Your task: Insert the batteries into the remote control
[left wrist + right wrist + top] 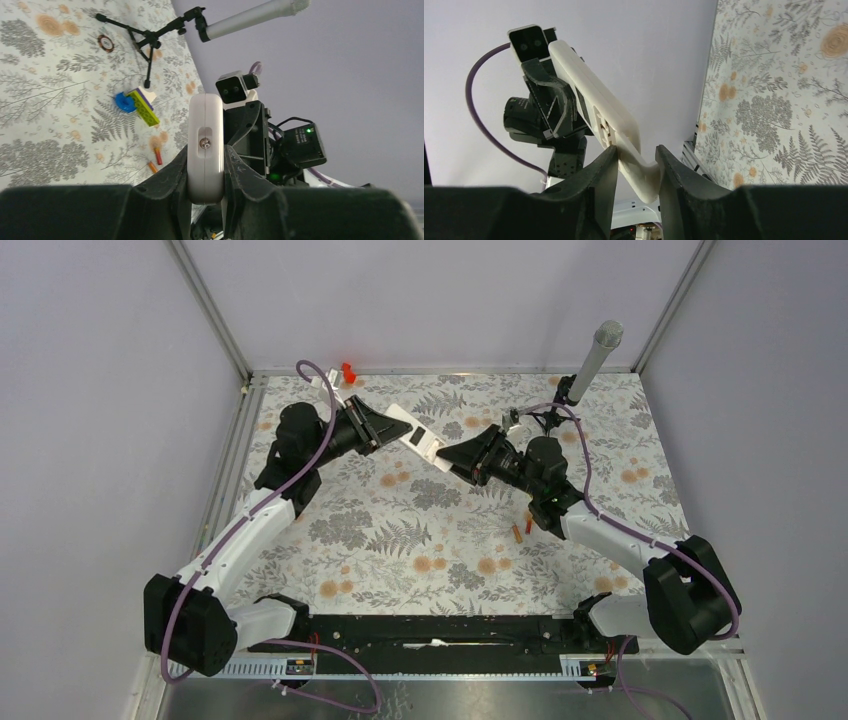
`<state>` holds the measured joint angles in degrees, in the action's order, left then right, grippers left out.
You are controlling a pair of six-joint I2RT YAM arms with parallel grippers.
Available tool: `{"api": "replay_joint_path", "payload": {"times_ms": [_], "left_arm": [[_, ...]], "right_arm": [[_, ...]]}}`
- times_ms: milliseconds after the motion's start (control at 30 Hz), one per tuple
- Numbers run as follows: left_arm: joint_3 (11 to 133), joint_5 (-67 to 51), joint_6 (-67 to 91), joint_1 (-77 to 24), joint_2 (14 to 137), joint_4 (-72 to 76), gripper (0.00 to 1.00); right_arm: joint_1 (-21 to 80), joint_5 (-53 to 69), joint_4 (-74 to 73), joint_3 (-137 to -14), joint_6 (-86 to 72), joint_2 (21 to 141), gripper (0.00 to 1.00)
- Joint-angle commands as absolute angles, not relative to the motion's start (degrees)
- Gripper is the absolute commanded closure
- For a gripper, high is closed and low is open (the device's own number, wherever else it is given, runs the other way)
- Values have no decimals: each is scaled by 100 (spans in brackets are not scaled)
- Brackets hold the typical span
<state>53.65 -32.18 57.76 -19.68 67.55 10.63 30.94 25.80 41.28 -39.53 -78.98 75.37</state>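
The white remote control (420, 438) hangs in the air above the back of the table, held between both grippers. My left gripper (392, 430) is shut on one end; in the left wrist view the remote control (205, 145) stands edge-on between the fingers of the left gripper (205, 165). My right gripper (452, 455) grips the other end. In the right wrist view the remote control (599, 110) runs up and left from the right gripper (636, 160), touching both fingers. Two orange batteries (520, 529) lie loose on the cloth beside the right arm; the batteries (155, 161) also show in the left wrist view.
A grey microphone (596, 358) on a black tripod (545, 418) stands at the back right. A blue disc (122, 101) and a yellow-green block (145, 106) lie near the tripod's foot. A small red object (348, 371) sits at the back edge. Metal frame posts border the floral cloth.
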Motion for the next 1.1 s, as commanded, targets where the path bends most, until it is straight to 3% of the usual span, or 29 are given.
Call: {"api": "replay_joint_path", "payload": {"times_ms": [0, 133, 467, 767, 1067], "left_arm": [[5663, -2823, 5211, -1978, 6621, 978, 100], [5626, -2669, 4963, -1979, 6626, 783, 100], [5548, -2317, 4408, -1980, 6627, 265, 100], [5209, -1818, 4043, -1978, 6502, -121, 100], [5141, -1454, 3905, -1953, 6160, -93, 100]], "right_arm": [[3058, 2428, 3531, -4237, -7754, 7334, 63], [3056, 2375, 3284, -4168, -7583, 7259, 79], [3056, 2387, 3205, -3663, -7191, 6822, 92], [3057, 2130, 1762, -3440, -5704, 7141, 89], [3041, 1956, 1314, -3362, -4935, 7847, 82]]}}
